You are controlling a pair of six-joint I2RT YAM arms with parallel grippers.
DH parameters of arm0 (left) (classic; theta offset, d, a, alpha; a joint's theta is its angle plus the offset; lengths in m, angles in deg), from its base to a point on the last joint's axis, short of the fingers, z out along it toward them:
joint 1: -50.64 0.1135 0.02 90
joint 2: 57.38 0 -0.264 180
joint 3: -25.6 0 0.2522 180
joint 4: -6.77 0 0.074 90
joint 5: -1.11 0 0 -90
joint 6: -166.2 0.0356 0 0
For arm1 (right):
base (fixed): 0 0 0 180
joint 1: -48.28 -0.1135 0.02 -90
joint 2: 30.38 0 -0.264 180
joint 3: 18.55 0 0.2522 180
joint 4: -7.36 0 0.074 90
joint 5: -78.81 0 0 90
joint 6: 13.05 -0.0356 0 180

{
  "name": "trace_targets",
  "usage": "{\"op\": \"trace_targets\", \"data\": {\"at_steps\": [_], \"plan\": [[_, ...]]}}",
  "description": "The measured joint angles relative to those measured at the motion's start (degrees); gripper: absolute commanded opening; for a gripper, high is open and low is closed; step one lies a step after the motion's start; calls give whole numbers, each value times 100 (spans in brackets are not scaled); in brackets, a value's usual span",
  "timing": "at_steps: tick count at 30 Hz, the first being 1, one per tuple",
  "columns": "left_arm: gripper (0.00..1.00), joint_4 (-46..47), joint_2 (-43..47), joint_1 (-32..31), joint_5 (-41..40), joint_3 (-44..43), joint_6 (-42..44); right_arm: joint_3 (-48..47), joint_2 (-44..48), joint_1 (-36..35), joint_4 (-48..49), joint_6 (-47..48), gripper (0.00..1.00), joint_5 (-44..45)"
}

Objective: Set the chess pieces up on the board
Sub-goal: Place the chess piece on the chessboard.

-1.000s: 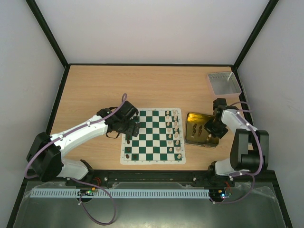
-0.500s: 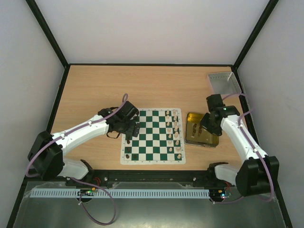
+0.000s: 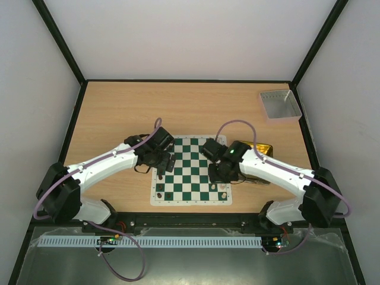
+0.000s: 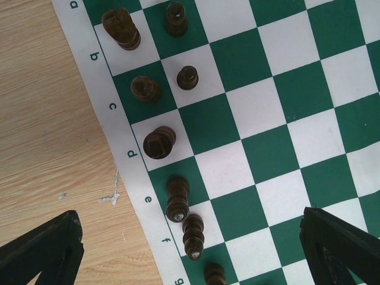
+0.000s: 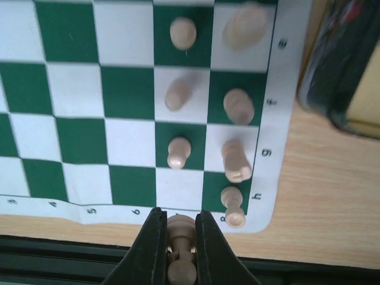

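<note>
- Left gripper [image 3: 165, 161]: jaws stand wide apart with nothing between them. It hovers over the left edge of the board [image 3: 191, 160].
- Left wrist view: both fingers [image 4: 41, 255] sit at the lower corners of the picture, clear of every piece.
- Black pieces [image 4: 158, 142]: 8 in view on the board [image 4: 267, 101]. Most are in the column of squares along the lettered border, and 2 are in the next column. The lowest is cut off by the picture edge.
- Right gripper [image 5: 178, 228]: clenched, its fingers [image 5: 151, 252] pinching the held piece [image 5: 181, 240], a cream figure gripped upright.
- Held piece position: above the board's right-side squares, and not on a square.
- Cream pieces [image 5: 178, 153]: 7 in view on the board [image 5: 71, 89], in the 2 columns nearest the lettered border. 1 stands in the corner square.
- Top view: the right gripper [image 3: 221, 176] is over the board's right side, and its arm hides most of the cream pieces there.
- Yellow tray [image 3: 265, 148]: on the table [image 3: 119, 113] just right of the board, partly covered by the right arm.
- Grey tray [image 3: 280, 104]: far right corner of the table, well apart from the board.
</note>
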Motion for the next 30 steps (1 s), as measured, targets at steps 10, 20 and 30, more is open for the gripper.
{"op": "trace_targets", "data": {"at_steps": [10,20,30], "plan": [[99,-2,2,0,-24,0,-2,894,-184,-444,570,-417,6,-356],[99,-2,116,0,-66,0,-4,1091,-485,-520,1047,-527,6,-538],[99,0,142,0,-72,0,-4,1071,-863,-601,1117,-529,6,-426]]}}
